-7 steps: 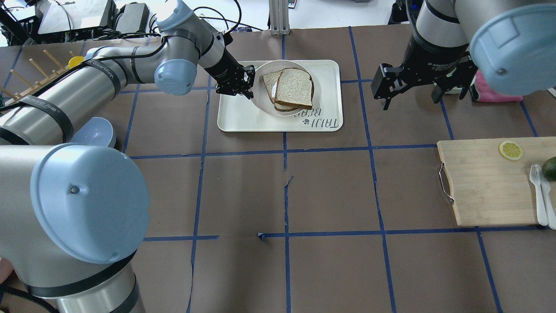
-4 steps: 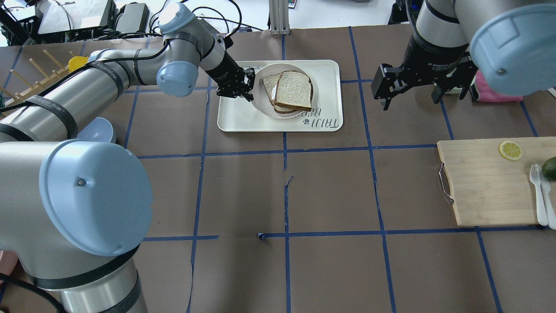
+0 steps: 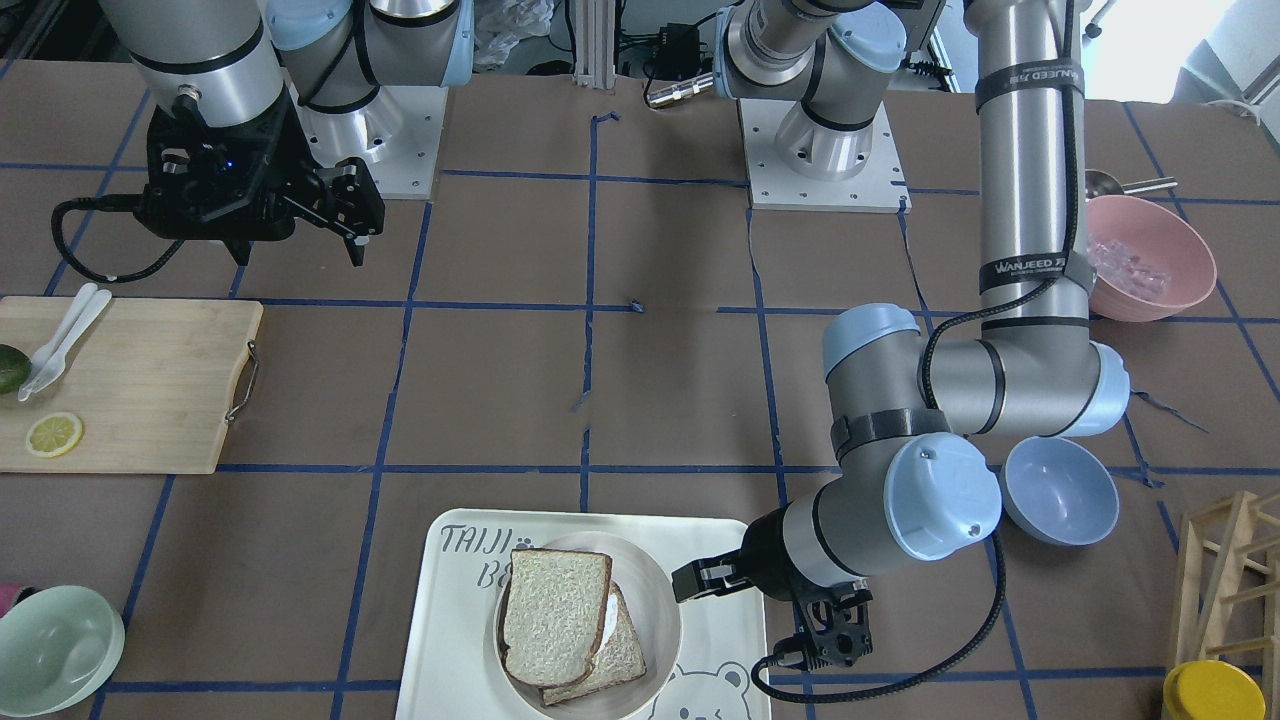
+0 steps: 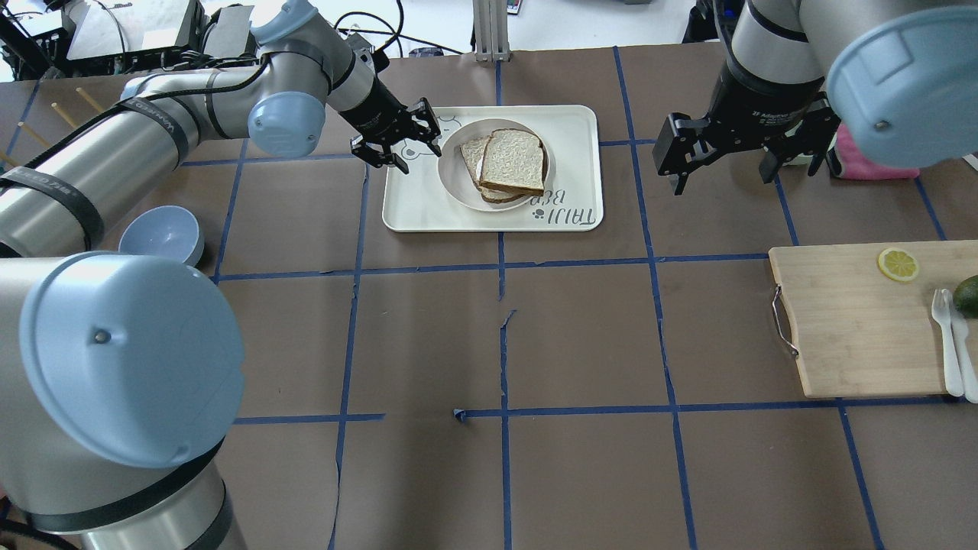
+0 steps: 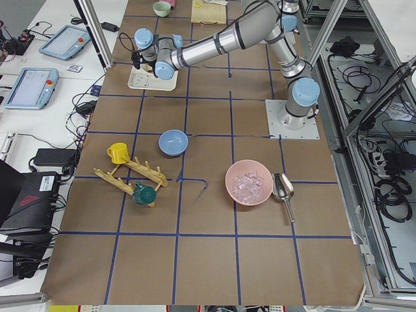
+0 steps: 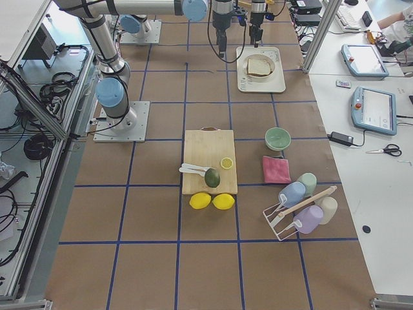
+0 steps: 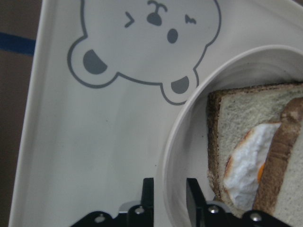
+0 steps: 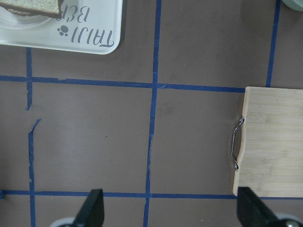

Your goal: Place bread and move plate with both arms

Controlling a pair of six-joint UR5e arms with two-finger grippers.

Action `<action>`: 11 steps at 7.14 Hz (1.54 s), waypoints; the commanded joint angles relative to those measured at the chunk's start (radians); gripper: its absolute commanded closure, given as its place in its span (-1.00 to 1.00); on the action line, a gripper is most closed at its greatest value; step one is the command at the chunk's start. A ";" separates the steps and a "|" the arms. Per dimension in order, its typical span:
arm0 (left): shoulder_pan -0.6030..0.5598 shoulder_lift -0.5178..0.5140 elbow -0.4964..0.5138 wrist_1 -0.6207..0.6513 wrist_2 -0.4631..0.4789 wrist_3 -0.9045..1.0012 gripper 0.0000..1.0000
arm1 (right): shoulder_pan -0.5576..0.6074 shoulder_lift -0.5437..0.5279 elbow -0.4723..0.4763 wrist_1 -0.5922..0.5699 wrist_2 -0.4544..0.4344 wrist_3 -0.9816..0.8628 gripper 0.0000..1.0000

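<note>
The plain bread (image 4: 513, 162) lies on top of a smaller slice with fried egg (image 7: 246, 161) on the off-white plate (image 4: 451, 177). The plate stands on the bear-printed tray (image 4: 428, 208). My left gripper (image 4: 434, 137) is at the plate's left rim. In the left wrist view (image 7: 170, 203) its fingers stand apart with the rim (image 7: 189, 118) between them. In the front view the gripper (image 3: 686, 585) is just above the plate's rim beside the bread (image 3: 555, 615). My right gripper (image 4: 722, 174) is open and empty above the table, right of the tray; it also shows in the front view (image 3: 298, 250).
A wooden cutting board (image 4: 856, 321) with a lemon slice (image 4: 898, 264), an avocado and white utensils lies at the right. A blue bowl (image 4: 162, 233) sits under my left arm. A pink bowl (image 3: 1150, 255) and a green bowl (image 3: 55, 640) stand further out.
The plate with the bread has shifted slightly left and toward me on the tray. My left arm's elbow and wrist swung left. The right arm has not moved.
</note>
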 commanded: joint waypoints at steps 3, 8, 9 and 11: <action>-0.016 0.317 -0.070 -0.185 0.036 0.009 -1.00 | -0.029 -0.002 0.000 0.027 0.014 -0.002 -1.00; -0.016 0.588 -0.212 -0.446 0.288 0.072 -1.00 | -0.027 -0.018 -0.005 0.023 0.020 0.000 -1.00; -0.014 0.577 -0.200 -0.440 0.307 0.168 -1.00 | -0.027 -0.018 -0.005 0.023 0.020 0.000 -1.00; -0.011 0.586 -0.152 -0.375 0.313 0.279 -1.00 | -0.029 -0.020 -0.006 0.020 0.020 0.000 -1.00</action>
